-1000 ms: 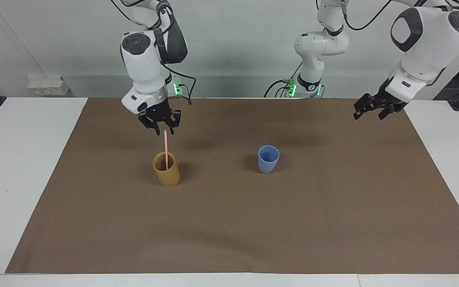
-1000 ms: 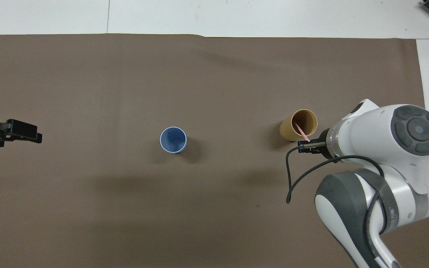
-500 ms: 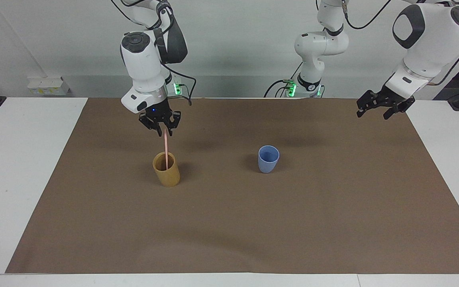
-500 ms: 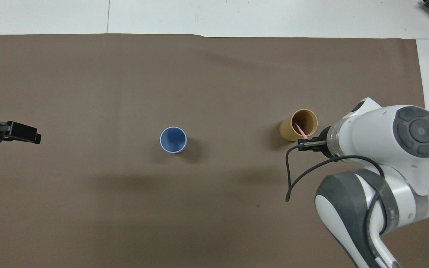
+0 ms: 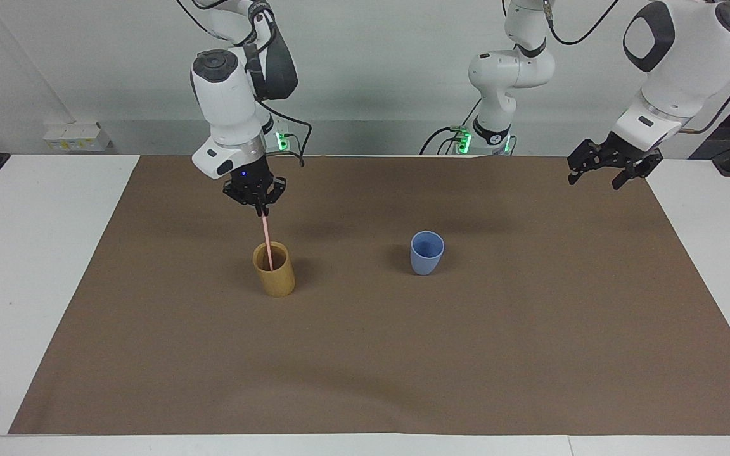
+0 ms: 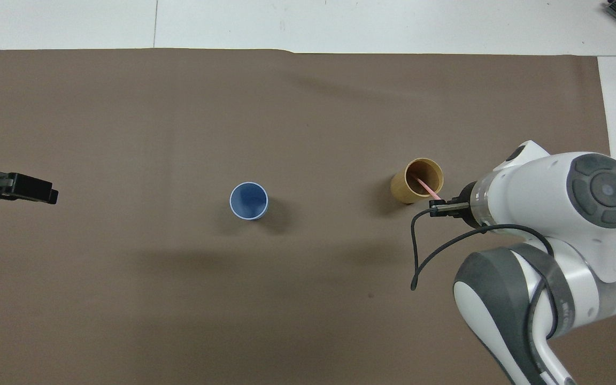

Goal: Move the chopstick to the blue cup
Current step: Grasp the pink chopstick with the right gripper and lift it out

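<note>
The pale-pink chopstick (image 5: 267, 237) stands tilted in the tan-brown cup (image 5: 274, 277), its top end pinched by my right gripper (image 5: 262, 208), which is shut on it just above that cup. In the overhead view the chopstick (image 6: 425, 187) slants from the tan-brown cup (image 6: 416, 181) to the right gripper (image 6: 436, 206). The light-blue cup (image 5: 427, 253) stands upright and empty mid-mat, beside the tan-brown cup toward the left arm's end (image 6: 249, 201). My left gripper (image 5: 612, 170) hangs open in the air over the mat's edge at its own end (image 6: 46, 195), holding nothing.
A brown mat (image 5: 365, 354) covers most of the white table (image 5: 35, 285). The arms' bases with green lights (image 5: 463, 140) stand at the robots' edge. A small white box (image 5: 73, 136) sits by the wall.
The right gripper has closed on the chopstick's top. The tan-brown cup has slid a little toward the blue cup. The left gripper has drifted slightly up and outward.
</note>
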Robot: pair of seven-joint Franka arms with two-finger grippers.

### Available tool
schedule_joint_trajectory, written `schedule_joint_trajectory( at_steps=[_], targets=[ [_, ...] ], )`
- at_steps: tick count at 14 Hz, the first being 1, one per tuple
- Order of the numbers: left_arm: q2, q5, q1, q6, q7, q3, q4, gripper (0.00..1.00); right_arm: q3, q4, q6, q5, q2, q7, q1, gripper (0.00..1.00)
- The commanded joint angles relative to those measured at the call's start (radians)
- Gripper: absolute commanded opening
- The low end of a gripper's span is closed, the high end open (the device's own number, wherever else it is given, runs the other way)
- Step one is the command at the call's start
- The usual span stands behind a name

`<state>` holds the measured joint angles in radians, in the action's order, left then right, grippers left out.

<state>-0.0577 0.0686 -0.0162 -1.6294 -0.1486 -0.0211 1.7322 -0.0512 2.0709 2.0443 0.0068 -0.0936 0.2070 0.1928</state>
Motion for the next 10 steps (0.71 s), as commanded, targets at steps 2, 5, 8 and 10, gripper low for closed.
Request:
schedule_joint_trajectory(
  at_steps=[2,5,8,10],
  targets=[
    [-0.001,-0.016,0.013,0.01,0.004,0.0,-0.023,1.0,0.002,0.014,0.004,0.012,-0.023,0.002,-0.006,0.0],
    [-0.001,-0.016,0.013,0.011,0.03,-0.022,-0.025,1.0,0.002,-0.07,-0.012,0.012,-0.008,0.0,-0.016,0.0],
    [-0.001,-0.018,0.013,0.01,0.029,-0.033,-0.026,1.0,0.007,-0.149,-0.079,0.015,-0.001,0.0,-0.018,0.0],
    [-0.002,-0.016,0.012,0.011,0.029,-0.036,-0.028,1.0,0.007,-0.208,-0.139,0.016,-0.003,0.003,-0.018,0.0]
  ],
)
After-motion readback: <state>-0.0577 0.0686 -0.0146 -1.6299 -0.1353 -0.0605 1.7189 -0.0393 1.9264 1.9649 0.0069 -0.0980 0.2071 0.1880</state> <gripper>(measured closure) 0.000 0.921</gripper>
